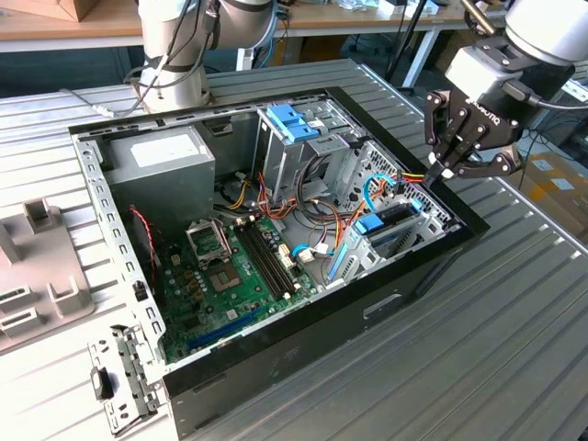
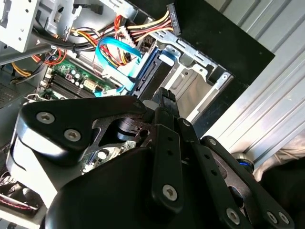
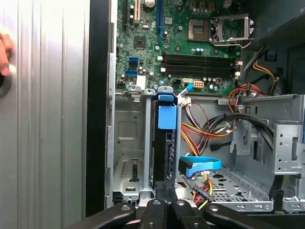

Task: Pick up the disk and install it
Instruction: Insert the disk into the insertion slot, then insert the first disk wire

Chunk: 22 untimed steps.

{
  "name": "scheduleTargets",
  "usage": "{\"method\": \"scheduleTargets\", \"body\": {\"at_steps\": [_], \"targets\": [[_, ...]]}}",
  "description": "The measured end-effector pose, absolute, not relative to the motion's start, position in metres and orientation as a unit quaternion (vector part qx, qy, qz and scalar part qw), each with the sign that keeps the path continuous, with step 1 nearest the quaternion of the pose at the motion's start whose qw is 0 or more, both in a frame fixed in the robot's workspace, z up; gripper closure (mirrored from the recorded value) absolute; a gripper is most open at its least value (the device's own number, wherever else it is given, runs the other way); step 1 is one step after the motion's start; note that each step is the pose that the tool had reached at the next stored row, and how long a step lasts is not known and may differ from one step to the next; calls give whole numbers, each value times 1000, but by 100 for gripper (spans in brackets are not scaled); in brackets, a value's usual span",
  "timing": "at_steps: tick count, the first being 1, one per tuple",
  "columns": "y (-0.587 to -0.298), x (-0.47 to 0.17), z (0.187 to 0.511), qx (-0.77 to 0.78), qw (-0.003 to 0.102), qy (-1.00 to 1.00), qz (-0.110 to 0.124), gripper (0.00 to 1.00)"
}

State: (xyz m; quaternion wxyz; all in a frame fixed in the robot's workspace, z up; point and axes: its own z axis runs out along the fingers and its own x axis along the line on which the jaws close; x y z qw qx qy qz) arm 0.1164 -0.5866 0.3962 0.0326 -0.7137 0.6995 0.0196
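The disk is seated on edge in the computer case, with the tool held pinched together at its end.

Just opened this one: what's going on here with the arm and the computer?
The arm's gripper is at the edge of an open computer case, just above its drive cage. The disk stands on edge in a slot of that cage. The gripper is shut right at the disk's end; it neither pinches the disk nor touches it.
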Motion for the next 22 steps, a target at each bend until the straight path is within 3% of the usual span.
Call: {"method": "scheduleTargets", "body": {"at_steps": [22], "targets": [[-587, 128, 394, -714, 33, 699, 20, 89]]}}
